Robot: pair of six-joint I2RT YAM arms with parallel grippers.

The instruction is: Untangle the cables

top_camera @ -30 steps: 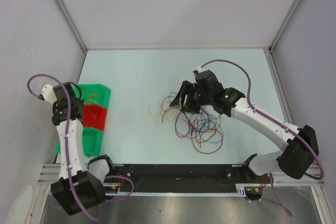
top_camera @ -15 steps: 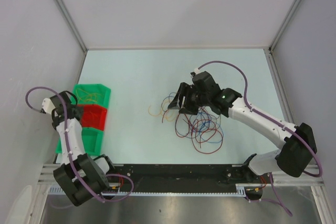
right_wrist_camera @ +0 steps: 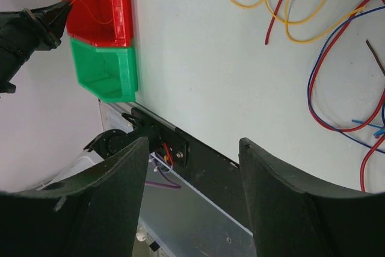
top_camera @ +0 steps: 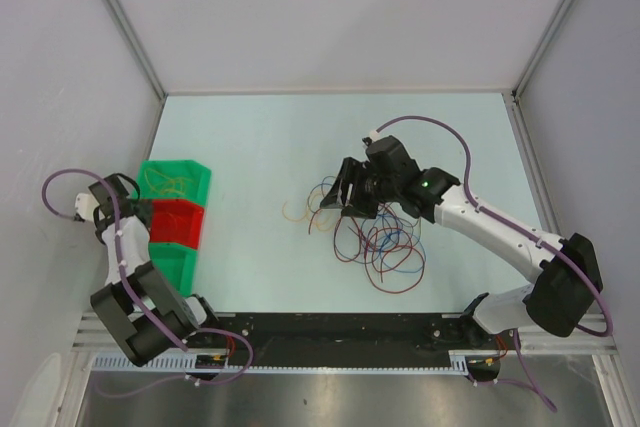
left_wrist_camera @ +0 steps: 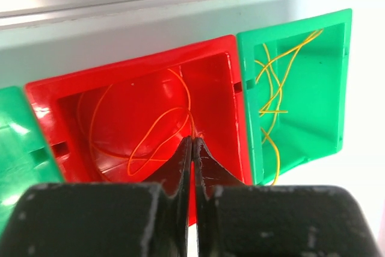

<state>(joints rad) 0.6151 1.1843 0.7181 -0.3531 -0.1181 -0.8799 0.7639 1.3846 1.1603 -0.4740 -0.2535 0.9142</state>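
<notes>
— Few cables (left_wrist_camera: 153, 133) are sorted: your left tool (left_wrist_camera: 192, 148), pinched shut on an orange one, hangs over the red bin (left_wrist_camera: 138, 118), lower left.
— And the rest?
— Most remain tangled on the worktop (top_camera: 250, 137) mid-frame, beside your empty, half-open right tool (top_camera: 345, 192).

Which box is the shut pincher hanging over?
The red box in the middle, between two green ones. The left gripper is over it, by an orange wire.

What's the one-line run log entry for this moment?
left claw: shut over red bin, orange wire inside | right claw: open, empty, beside cable tangle | far green bin: yellow wires
</notes>
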